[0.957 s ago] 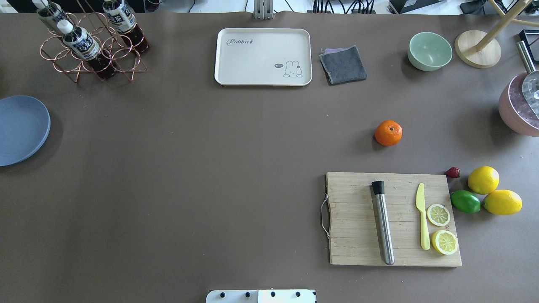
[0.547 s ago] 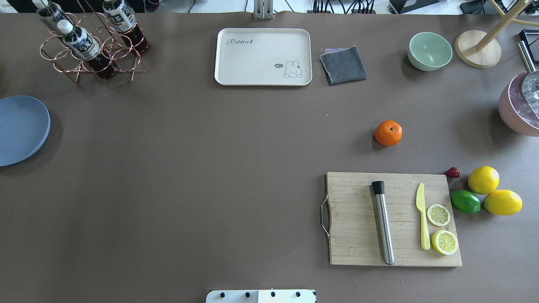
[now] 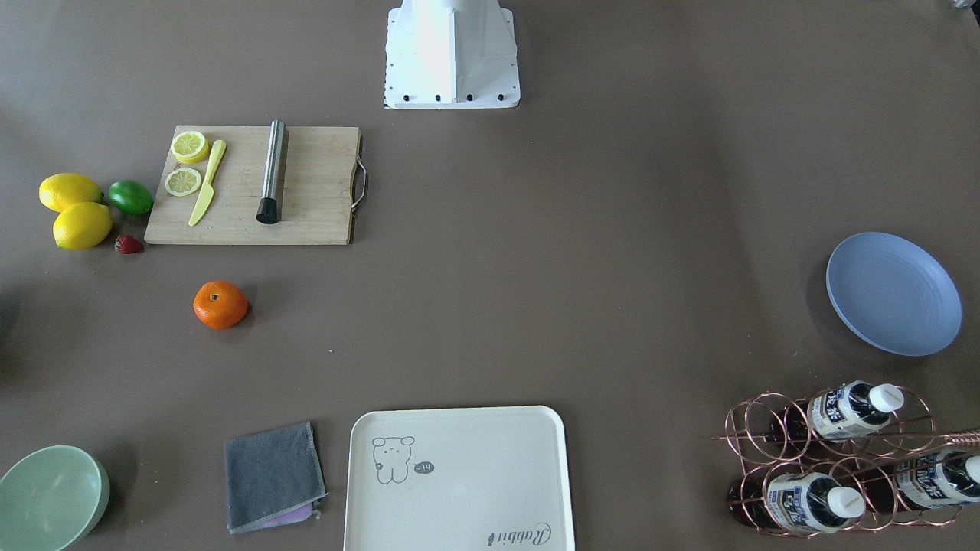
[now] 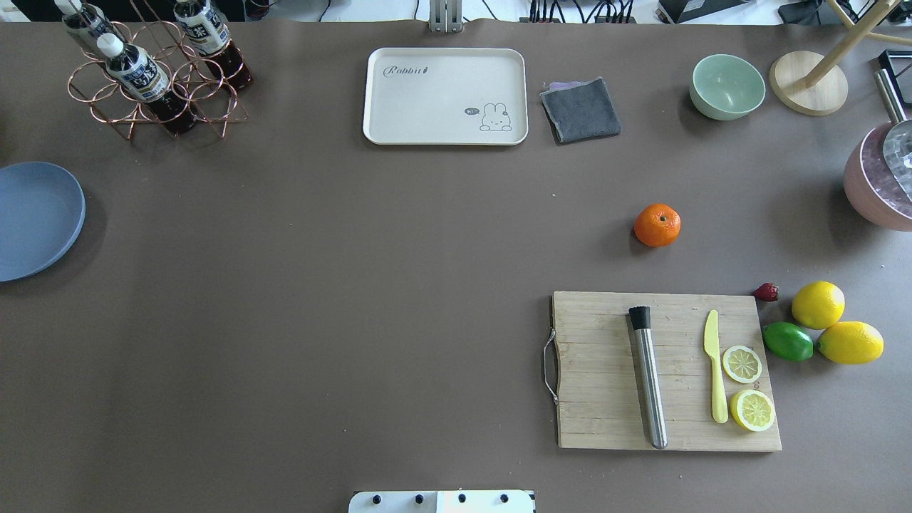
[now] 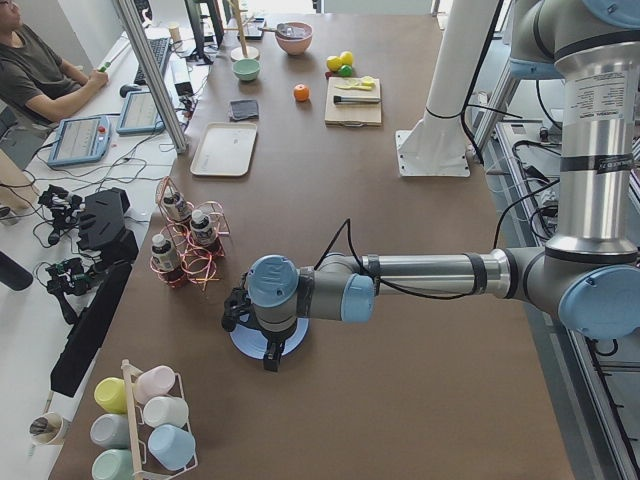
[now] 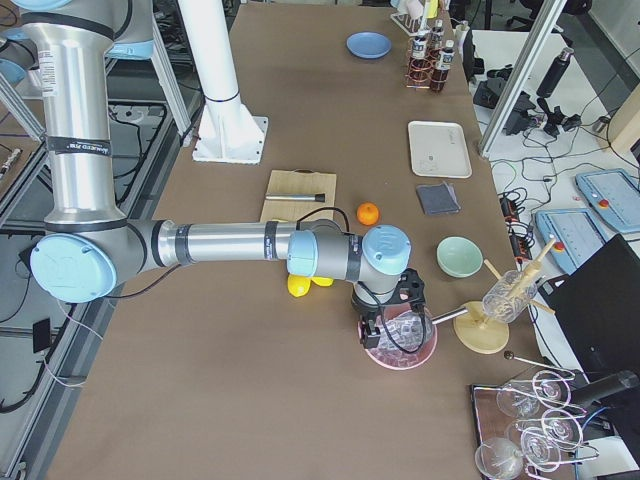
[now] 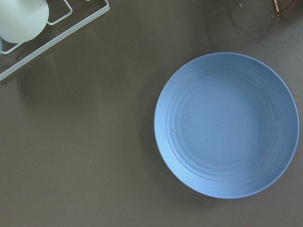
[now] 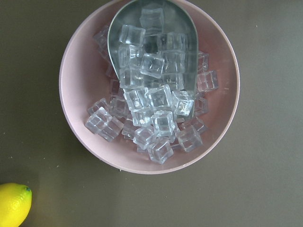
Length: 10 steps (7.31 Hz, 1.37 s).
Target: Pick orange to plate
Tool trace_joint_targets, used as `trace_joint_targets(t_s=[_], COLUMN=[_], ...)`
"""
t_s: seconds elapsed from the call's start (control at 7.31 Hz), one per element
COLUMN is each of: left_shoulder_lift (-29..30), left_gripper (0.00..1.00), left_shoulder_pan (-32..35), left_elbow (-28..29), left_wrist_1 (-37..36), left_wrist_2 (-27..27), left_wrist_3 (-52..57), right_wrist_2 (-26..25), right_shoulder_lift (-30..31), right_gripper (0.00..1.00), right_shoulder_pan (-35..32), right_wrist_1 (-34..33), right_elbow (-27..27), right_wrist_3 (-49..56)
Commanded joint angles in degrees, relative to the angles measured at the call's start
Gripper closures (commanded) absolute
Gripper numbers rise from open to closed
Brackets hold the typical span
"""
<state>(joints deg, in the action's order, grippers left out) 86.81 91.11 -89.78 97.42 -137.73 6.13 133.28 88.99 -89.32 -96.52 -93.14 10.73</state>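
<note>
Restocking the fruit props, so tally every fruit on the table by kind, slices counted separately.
orange: 1
whole lemons: 2
lime: 1
strawberry: 1
lemon slices: 2
Total: 7

From the table's long side, the left arm [image 5: 430, 272] is standing its upper link upright and stretching its forearm out level above the table. Its wrist [image 5: 273, 292] is turning the left tool [image 5: 269, 358] to point straight down. The right arm [image 6: 220, 243] is mirroring that pose at the other end, forearm lying level, wrist [image 6: 386, 250] aiming the right tool [image 6: 388, 322] downward. Both tools' jaws are standing wide open.
</note>
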Motion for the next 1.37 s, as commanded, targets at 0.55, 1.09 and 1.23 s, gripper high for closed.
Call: trace_joint_targets(t_s=[0.55,1.09,1.23], left_shoulder_lift=[3.0,8.5,8.7], left_gripper=[0.02,0.03,0.07], left_shoulder_pan=[-11.5,-13.8,-14.9], left_elbow=[18.0,24.6,25.2], left_wrist_1=[26.4,26.2,26.2], left_wrist_2=[0.5,0.6,0.6], left_wrist_3=[-16.1,-16.2,-16.6], right_wrist_2=[1.9,4.4,4.6], right_shoulder_lift=[0.0,0.8,1.1], right_gripper=[0.0,0.0,0.0], right_shoulder_pan=[3.7,3.7,3.8], right_wrist_1=[0.3,0.7,1.4], right_elbow=[-1.3,-1.4,-1.4], right_wrist_3=[0.2,0.3,0.3])
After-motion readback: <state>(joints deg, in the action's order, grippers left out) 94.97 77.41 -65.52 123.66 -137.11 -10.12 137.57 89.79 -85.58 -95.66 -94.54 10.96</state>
